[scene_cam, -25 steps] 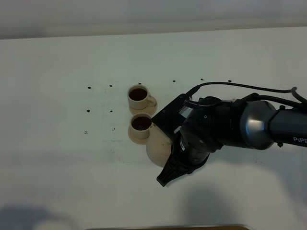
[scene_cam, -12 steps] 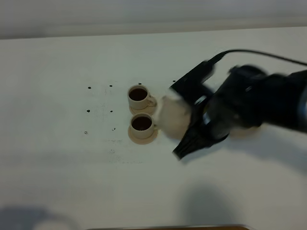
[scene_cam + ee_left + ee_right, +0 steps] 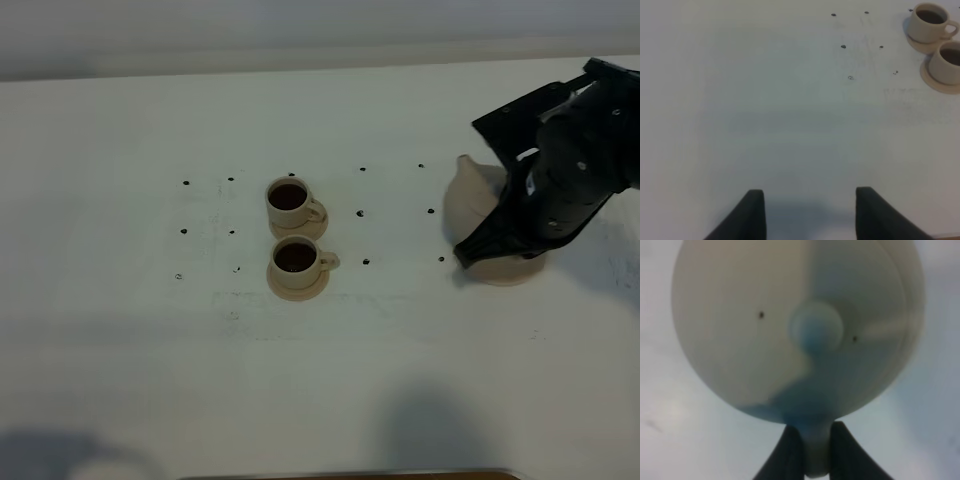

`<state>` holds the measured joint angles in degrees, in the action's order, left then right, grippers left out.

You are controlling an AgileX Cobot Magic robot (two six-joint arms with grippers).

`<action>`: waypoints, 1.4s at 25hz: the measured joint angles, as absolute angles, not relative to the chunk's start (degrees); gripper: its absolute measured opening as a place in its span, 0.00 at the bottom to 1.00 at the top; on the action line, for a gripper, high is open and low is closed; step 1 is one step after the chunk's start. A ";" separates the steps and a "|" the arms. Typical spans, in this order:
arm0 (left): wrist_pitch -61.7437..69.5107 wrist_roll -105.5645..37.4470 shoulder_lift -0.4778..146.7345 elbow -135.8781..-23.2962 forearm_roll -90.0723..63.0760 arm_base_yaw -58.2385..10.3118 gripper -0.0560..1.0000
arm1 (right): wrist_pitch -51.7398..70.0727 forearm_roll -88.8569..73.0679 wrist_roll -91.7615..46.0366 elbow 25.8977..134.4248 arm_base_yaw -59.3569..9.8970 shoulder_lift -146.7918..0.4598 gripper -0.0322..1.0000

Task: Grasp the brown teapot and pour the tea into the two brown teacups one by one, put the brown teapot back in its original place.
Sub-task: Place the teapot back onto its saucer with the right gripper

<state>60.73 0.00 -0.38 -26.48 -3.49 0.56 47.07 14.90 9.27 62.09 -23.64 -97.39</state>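
At the right edge of the white table (image 3: 120, 380), the right gripper (image 3: 810, 450) carries the brown teapot (image 3: 470, 195), its two dark fingers (image 3: 790, 452) pressed together on the loop handle (image 3: 816, 452). In the right wrist view the lid knob (image 3: 816, 330) sits at the centre of the round body, directly ahead of the fingertips, with the body extending away from the wrist. In the exterior high view the pot appears tilted, its pale flank showing on the side toward the cups while the dark arm covers the rest. A flat tan saucer (image 3: 510, 272), wider than the cup saucers, shows beneath the pot; whether the base touches it cannot be told.

Both brown teacups, the far cup (image 3: 289, 200) and the near cup (image 3: 295, 260), stand on their small saucers near the table centre, well apart from the pot, each holding dark liquid. Pouring therefore seems complete, and the step in hand is judged to be the return of the pot to its saucer. The next move calls for levelling the pot, seating it centred on the disc, then releasing the handle.

The left gripper (image 3: 810, 215) hangs over bare table with its fingers spread and nothing between them.
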 joint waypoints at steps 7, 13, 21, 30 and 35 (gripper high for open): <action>60.73 0.00 -0.38 -26.48 -3.49 0.56 0.50 | 47.97 15.57 9.27 62.09 -23.18 -99.94 0.12; 60.73 0.00 -0.38 -26.48 -3.49 0.56 0.50 | 46.67 15.65 9.27 62.09 -20.57 -103.48 0.12; 60.73 0.00 -0.38 -26.48 -3.49 0.56 0.50 | 43.54 15.75 9.27 62.09 -19.26 -106.34 0.12; 60.73 0.00 -0.38 -26.48 -3.49 0.56 0.50 | 43.24 15.46 9.27 62.09 -18.87 -106.96 0.12; 60.73 0.00 -0.38 -26.48 -3.49 0.56 0.50 | 42.77 15.34 10.47 62.09 -18.87 -107.03 0.19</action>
